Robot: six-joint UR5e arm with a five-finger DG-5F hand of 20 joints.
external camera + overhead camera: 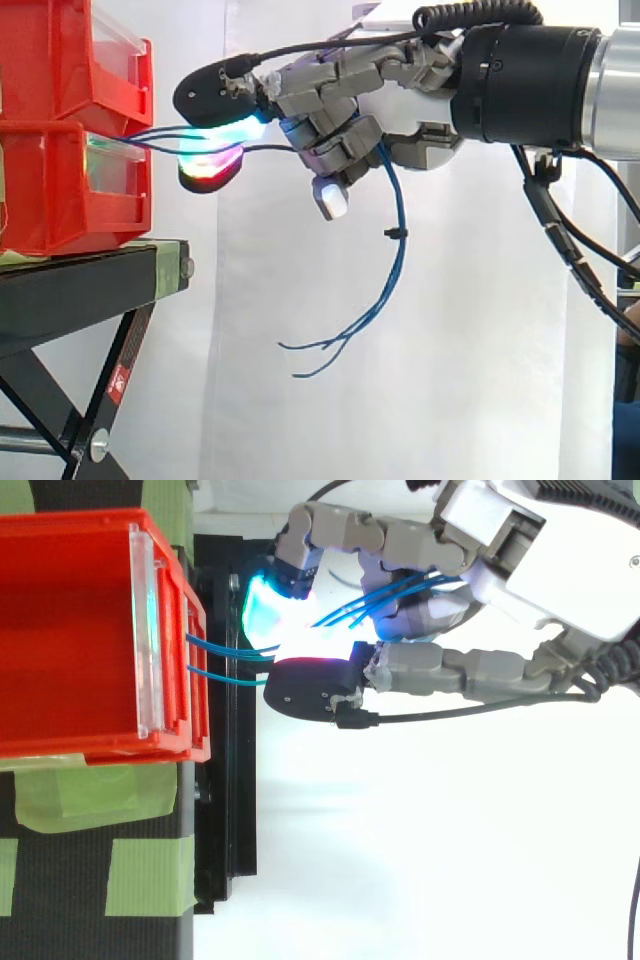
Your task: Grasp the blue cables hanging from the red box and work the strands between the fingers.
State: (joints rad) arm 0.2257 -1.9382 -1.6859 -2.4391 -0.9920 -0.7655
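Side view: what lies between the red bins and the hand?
The blue cables alone cross that gap, from the lower red bin to the hand pinching them; the top view agrees.

I saw a black stand (80,285) before a white curtain (250,420). Strips of green tape (148,875) lay across the stand's top, one covering its edge, and a small red sticker (118,381) sat on a slanted leg.
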